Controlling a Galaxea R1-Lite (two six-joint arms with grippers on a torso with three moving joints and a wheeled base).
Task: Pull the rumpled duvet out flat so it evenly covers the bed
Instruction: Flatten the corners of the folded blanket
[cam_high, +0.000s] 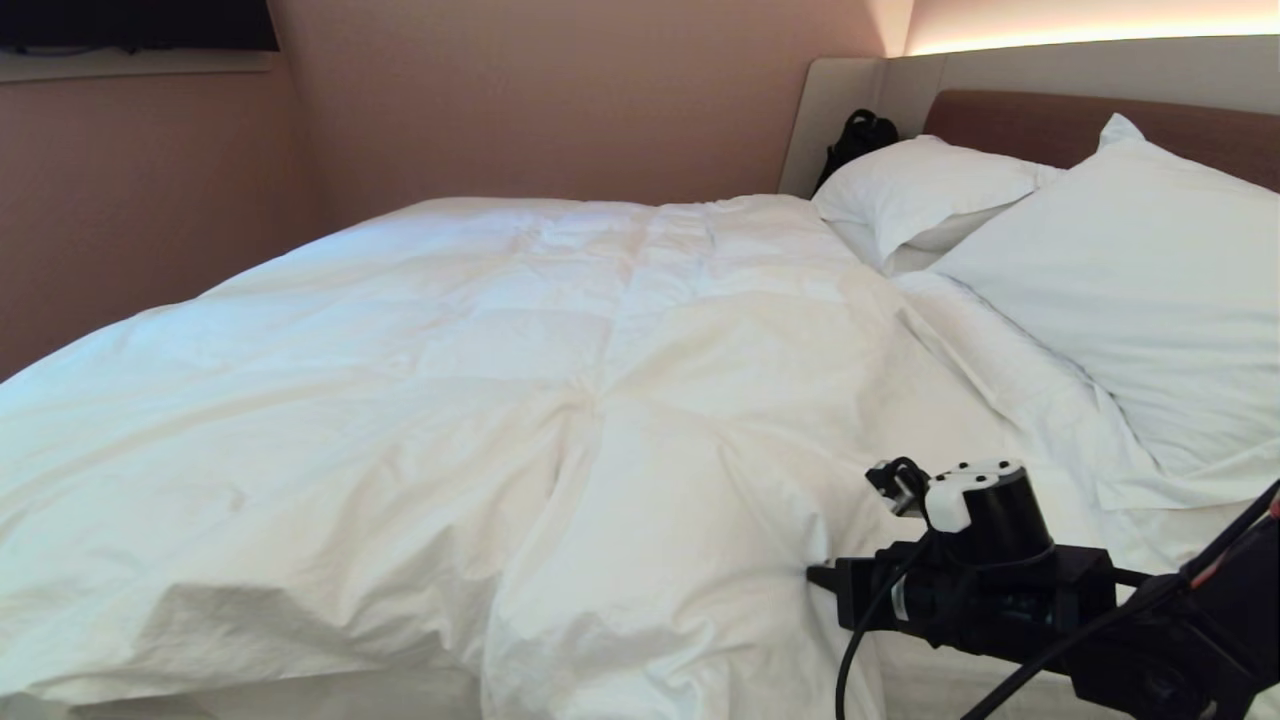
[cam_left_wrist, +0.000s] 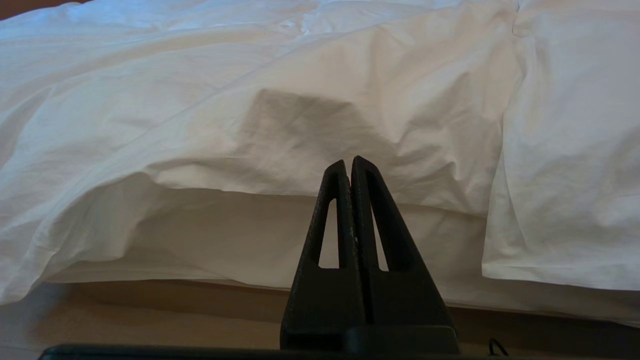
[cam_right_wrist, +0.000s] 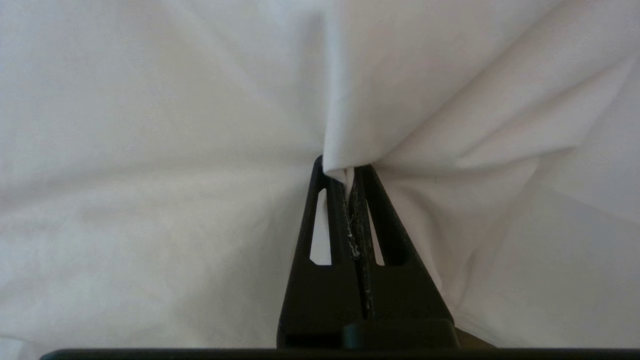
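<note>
The one duvet (cam_high: 520, 400) lies rumpled over the bed (cam_high: 1010, 115), its length running from the foot at the left toward two pillows (cam_high: 1130, 290) at the headboard. The right gripper (cam_right_wrist: 350, 172) pinches a duvet fold at the near edge. The left gripper (cam_left_wrist: 348, 165) hangs closed and empty beside the bed's near side.

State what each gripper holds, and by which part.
Right gripper: jaws shut on a fold at the duvet edge. Left gripper: jaws shut, holding nothing.

No text, label or number is readable.
</note>
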